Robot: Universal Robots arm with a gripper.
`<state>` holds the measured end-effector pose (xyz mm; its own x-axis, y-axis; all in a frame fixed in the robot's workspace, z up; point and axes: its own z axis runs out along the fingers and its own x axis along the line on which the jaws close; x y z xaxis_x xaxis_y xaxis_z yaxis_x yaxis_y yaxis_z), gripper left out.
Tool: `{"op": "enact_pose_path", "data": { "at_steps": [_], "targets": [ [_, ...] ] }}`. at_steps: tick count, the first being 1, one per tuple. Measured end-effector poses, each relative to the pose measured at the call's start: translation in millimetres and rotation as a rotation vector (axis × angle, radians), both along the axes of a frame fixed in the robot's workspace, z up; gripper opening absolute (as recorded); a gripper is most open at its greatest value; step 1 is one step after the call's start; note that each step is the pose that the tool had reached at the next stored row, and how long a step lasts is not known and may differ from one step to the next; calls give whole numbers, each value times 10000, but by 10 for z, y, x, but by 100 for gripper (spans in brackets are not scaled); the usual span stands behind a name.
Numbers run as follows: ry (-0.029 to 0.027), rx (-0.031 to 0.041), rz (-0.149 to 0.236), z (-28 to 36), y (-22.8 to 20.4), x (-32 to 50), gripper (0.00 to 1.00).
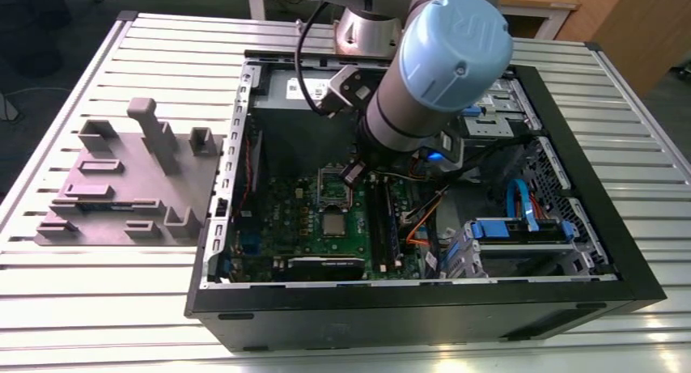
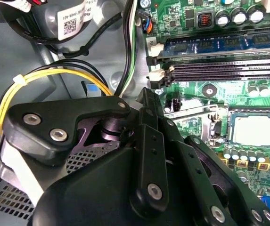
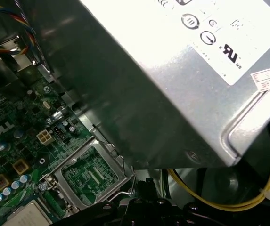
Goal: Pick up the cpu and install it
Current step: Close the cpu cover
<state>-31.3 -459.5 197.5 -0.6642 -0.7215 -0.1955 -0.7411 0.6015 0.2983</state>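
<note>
The cpu (image 1: 332,224) is a small silvery square lying flat in the socket on the green motherboard (image 1: 286,219), just in front of the socket's open metal frame. My gripper (image 1: 357,172) hangs inside the open computer case (image 1: 432,308), above the back edge of the socket and beside the ends of the memory slots. It is apart from the cpu. In the first wrist view the cpu's pale corner (image 3: 28,216) shows past the socket frame (image 3: 90,176), with my gripper's black body (image 3: 144,207) nearby. In the second wrist view my gripper's black linkage (image 2: 144,179) sits beside the socket frame (image 2: 229,127).
A big grey metal box with a white label (image 1: 297,90) (image 3: 172,94) stands close behind the gripper. Long black memory slots (image 2: 219,70) run beside the socket. A yellow cable (image 2: 45,75) loops nearby. Blue drive bays (image 1: 519,231) fill the case's right. A grey fixture block (image 1: 129,187) stands outside, left.
</note>
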Motion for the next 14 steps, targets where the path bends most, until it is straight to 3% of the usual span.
{"op": "enact_pose_path", "data": {
  "at_steps": [7, 14],
  "targets": [
    [22, 9, 2, -8, 1, -3, 10],
    [117, -148, 1, -8, 0, -4, 10]
  ]
}}
